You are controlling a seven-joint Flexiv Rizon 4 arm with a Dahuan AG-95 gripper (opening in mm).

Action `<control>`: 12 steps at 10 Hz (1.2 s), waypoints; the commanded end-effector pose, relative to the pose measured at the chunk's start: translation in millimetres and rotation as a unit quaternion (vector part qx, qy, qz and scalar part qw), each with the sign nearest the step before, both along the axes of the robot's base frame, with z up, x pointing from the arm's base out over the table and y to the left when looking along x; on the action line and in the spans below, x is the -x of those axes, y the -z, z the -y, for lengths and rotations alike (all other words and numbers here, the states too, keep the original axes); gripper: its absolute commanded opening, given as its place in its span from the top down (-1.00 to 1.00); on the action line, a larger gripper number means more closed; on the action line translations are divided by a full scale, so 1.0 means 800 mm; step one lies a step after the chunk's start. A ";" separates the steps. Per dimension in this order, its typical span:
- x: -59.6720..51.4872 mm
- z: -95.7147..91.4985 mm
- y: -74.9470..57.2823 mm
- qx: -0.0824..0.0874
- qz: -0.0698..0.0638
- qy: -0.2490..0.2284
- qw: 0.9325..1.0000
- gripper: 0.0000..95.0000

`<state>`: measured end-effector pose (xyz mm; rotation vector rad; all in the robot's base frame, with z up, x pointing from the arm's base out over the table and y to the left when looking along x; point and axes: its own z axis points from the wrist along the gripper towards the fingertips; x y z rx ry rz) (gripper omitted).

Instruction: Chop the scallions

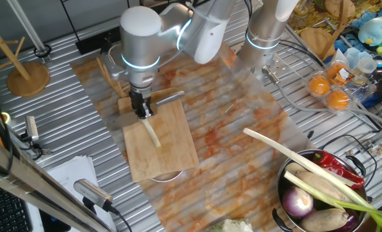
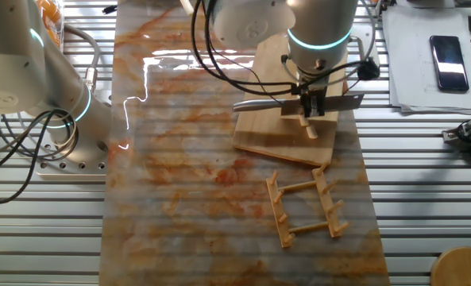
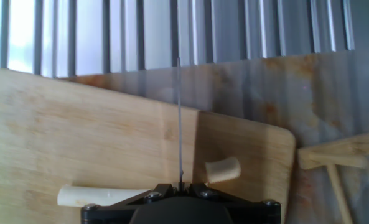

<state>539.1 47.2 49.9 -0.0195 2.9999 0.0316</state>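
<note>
Chopping is under way, by my reading: in the hand view one short chunk lies cut off to the right of the knife (image 3: 179,118), seen edge-on, while the rest of the scallions (image 3: 103,196) lies left of it on the cutting board (image 3: 78,137). The next move calls for shifting the blade along the uncut stalk and pressing straight down.

The pincer (image 1: 143,111) is clamped on the knife blade, the arm reaching down vertically over the board's end. Farther off, a wooden rack (image 2: 306,206) lies on the counter (image 2: 179,159).
</note>
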 end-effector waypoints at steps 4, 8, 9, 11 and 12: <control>0.006 0.006 0.008 -0.002 -0.011 -0.002 1.000 1.00; 0.018 0.020 0.025 -0.033 -0.041 0.002 0.999 1.00; 0.018 0.022 0.028 -0.019 -0.044 -0.003 0.999 1.00; 0.019 0.035 0.050 -0.010 -0.039 -0.016 0.999 1.00; 0.018 0.034 0.052 -0.017 -0.040 -0.014 0.999 1.00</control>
